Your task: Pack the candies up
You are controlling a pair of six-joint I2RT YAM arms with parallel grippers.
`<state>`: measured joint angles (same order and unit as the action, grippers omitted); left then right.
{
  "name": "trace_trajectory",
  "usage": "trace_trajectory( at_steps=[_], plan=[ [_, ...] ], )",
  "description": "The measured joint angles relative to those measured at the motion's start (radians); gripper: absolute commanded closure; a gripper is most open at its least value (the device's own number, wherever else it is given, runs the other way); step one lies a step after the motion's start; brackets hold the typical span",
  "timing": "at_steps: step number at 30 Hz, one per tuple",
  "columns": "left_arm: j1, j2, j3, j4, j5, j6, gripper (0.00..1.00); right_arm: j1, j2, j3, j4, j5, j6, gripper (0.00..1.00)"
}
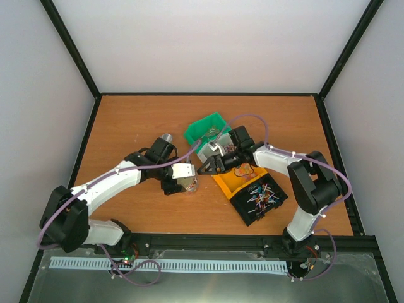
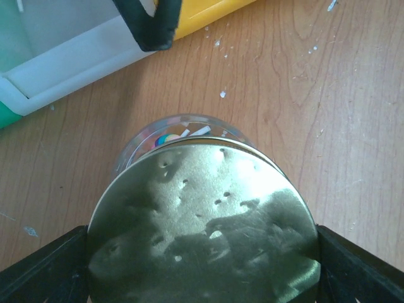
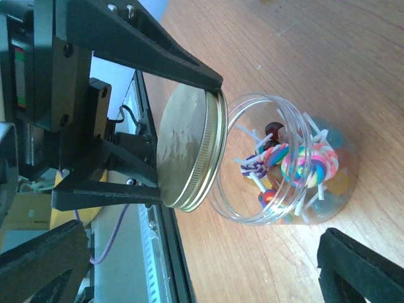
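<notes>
A small clear round jar (image 3: pixel 287 164) stands on the wooden table, open, with colourful candies (image 3: pixel 303 161) on white sticks inside. My left gripper (image 2: pixel 199 233) is shut on a gold metal lid (image 2: pixel 202 221) and holds it tilted just above the jar's mouth; the lid also shows in the right wrist view (image 3: pixel 186 148). In the top view the left gripper (image 1: pixel 180 178) is over the jar (image 1: pixel 190 184). My right gripper (image 3: pixel 202 237) is open and empty, its fingers short of the jar; in the top view (image 1: pixel 208 165) it is just right of it. More candies (image 1: pixel 260 196) lie in the black bin.
Four bins stand in a row right of the jar: green (image 1: pixel 203 126), white (image 1: pixel 208 150), orange (image 1: pixel 230 183) and black (image 1: pixel 249 211). The white bin (image 2: pixel 69 63) and the orange bin (image 2: pixel 208 12) lie close to the jar. The table's black frame runs along the edges.
</notes>
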<state>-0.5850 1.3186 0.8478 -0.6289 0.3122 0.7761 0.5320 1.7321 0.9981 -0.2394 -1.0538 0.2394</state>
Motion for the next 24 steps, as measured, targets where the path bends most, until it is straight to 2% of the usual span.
trace_trajectory(
  at_steps=[11,24],
  plan=[
    [0.013,-0.009,0.008,-0.001,0.023,-0.017,0.26,0.063,-0.008,-0.008,-0.047,0.118,-0.007,0.0],
    [0.014,-0.01,0.008,-0.001,0.025,-0.017,0.25,0.06,-0.005,0.078,-0.221,0.499,-0.137,0.0]
  ],
)
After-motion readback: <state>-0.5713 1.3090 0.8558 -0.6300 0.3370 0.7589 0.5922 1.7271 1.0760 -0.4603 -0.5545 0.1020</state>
